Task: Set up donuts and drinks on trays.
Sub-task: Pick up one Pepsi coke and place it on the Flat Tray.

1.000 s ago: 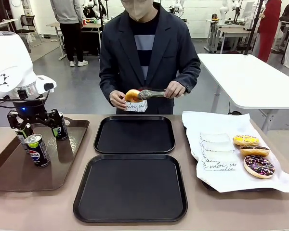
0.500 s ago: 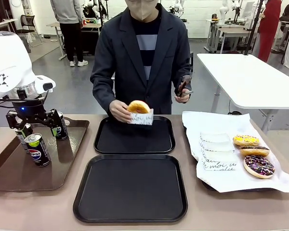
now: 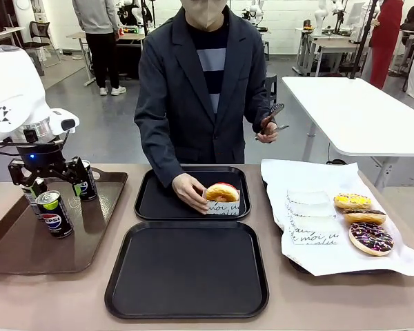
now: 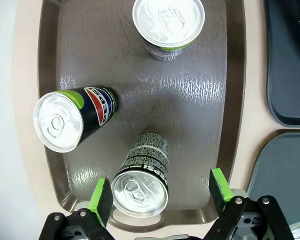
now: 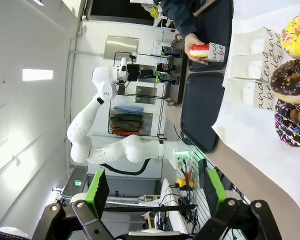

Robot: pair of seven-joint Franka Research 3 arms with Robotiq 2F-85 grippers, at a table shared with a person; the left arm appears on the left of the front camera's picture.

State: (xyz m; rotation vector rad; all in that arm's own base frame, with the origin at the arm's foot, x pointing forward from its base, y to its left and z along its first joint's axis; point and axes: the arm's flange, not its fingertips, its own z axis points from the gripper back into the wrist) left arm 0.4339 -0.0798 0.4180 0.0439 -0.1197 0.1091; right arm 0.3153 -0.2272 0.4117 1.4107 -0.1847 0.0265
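Note:
My left gripper hangs open over the brown tray, above three Pepsi cans. In the left wrist view one can stands between the green pads, nearer the left one, with my left gripper not touching it. A person's hand sets an orange-and-red donut in a printed sleeve on the far black tray. The near black tray lies bare. My right gripper is open with nothing in it, off the table's side, looking at three donuts.
Yellow, chocolate and sprinkled donuts and paper sleeves lie on a white paper sheet at the right. The person's other hand holds metal tongs above the table's far edge. A white table stands behind.
The person dropped the sleeved donut out of the tongs, carried it down from chest height onto the far black tray, and lifted the tongs aside. My left gripper has hardly moved.

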